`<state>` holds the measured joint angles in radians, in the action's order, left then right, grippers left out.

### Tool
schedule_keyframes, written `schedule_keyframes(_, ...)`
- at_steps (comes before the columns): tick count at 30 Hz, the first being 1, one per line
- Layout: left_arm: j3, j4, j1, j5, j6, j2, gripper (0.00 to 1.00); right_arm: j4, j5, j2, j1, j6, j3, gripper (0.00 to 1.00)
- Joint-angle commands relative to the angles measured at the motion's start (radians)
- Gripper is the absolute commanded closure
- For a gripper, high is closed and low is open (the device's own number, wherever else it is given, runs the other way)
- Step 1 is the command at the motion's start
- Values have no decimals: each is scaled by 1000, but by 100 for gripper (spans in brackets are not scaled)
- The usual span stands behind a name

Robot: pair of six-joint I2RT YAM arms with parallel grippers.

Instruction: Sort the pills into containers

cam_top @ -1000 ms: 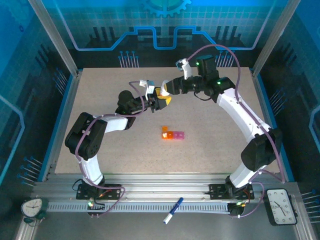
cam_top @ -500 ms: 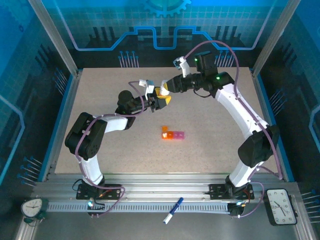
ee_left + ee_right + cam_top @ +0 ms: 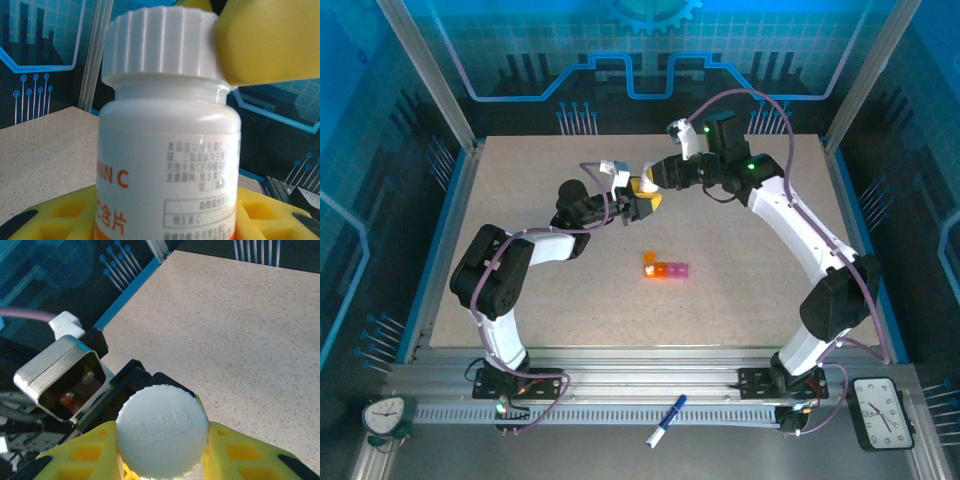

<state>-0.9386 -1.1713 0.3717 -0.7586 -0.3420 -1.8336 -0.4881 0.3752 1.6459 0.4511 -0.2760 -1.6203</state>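
The containers [image 3: 665, 269], a short strip of joined cells, orange at its left end and pink at its right, lie on the counter [image 3: 750, 290] near its middle. They are apart from both arms, with nothing touching them, and one orange cell sits out of line on the far side of the strip.

At the far left, on the metal rail in front of the counter, stands a small clock [image 3: 385, 415]. The left arm reaches in toward the far middle of the counter. Its end effector [image 3: 642, 203] is closed on a white pill bottle [image 3: 167, 165], with yellow fingers [image 3: 60, 220] pressed against the lower body on both sides. Orange print runs along the bottle's label.

Just to the right, the bottle's ribbed white cap [image 3: 161, 430] faces the right arm. The right end effector [image 3: 655, 177] is clamped on that cap, its yellow fingers [image 3: 240, 452] touching the rim on either side. The two end effectors meet at the bottle, beyond the containers.

A blue and white pen [image 3: 665, 420] lies on the rail, and a larger clock [image 3: 885, 412] sits at the right end.
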Motion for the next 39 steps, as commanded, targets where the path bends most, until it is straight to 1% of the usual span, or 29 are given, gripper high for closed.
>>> schedule_keyframes(1,-18,-117,9,-31,12,24,100,-10,-149,-7,66,-129,67,63)
schedule_keyframes(4,-22,-116,9,-31,10,22,100,-7,-214,-15,101,-150,68,63)
schedule_keyframes(7,-22,-115,10,-31,9,21,100,-36,-248,-9,123,-145,34,61)
schedule_keyframes(13,-22,-111,9,-31,14,22,100,-89,-262,2,118,-122,-36,55)
schedule_keyframes(15,-22,-107,9,-30,16,23,100,-104,-250,-3,105,-114,-65,50)
schedule_keyframes(21,-22,-107,10,-31,17,22,100,-132,-169,-38,55,-101,-136,32)
schedule_keyframes(23,-22,-108,9,-31,18,21,100,-139,-153,-64,47,-81,-146,23)
schedule_keyframes(26,-18,-107,9,-31,20,25,100,-146,-135,-98,42,-40,-142,16)
schedule_keyframes(28,-17,-108,9,-31,20,24,100,-134,-106,-113,30,-11,-131,14)
schedule_keyframes(32,-17,-115,10,-34,14,24,100,-60,-42,-130,-16,41,-65,14)
schedule_keyframes(35,-17,-117,10,-37,9,24,100,-18,38,-117,-56,45,-29,14)
schedule_keyframes(39,-19,-119,10,-39,5,24,100,-9,86,-87,-63,64,-19,14)
